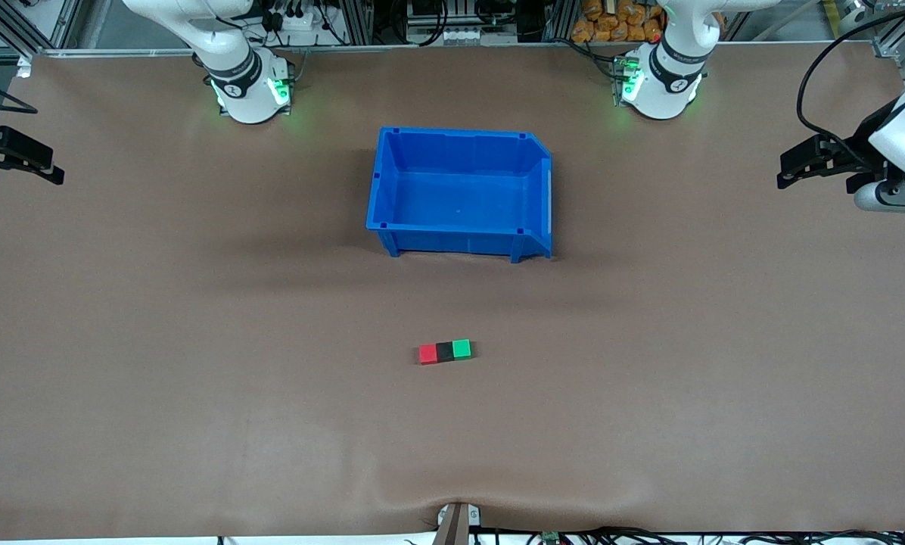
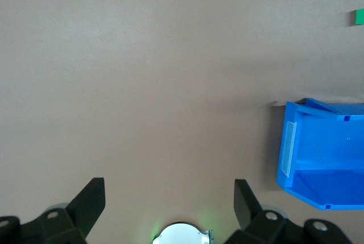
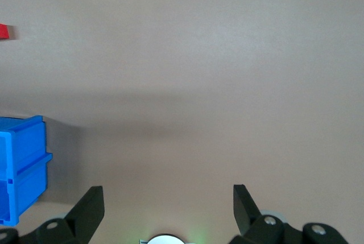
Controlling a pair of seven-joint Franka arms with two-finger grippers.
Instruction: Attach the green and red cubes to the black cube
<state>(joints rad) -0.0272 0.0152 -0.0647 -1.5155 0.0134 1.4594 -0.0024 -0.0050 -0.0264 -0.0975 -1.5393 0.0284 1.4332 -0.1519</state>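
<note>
Left gripper [image 2: 169,198] spread wide, holding nothing, up over bare table [image 1: 195,378] at the left arm's end. Right gripper [image 3: 168,201] also spread, holding nothing, over the right arm's end; both arms wait. Red cube [image 1: 427,353], black cube [image 1: 444,350], green cube [image 1: 461,348] sit in a touching row, black between, nearer the front camera than the blue bin [image 1: 460,241].
</note>
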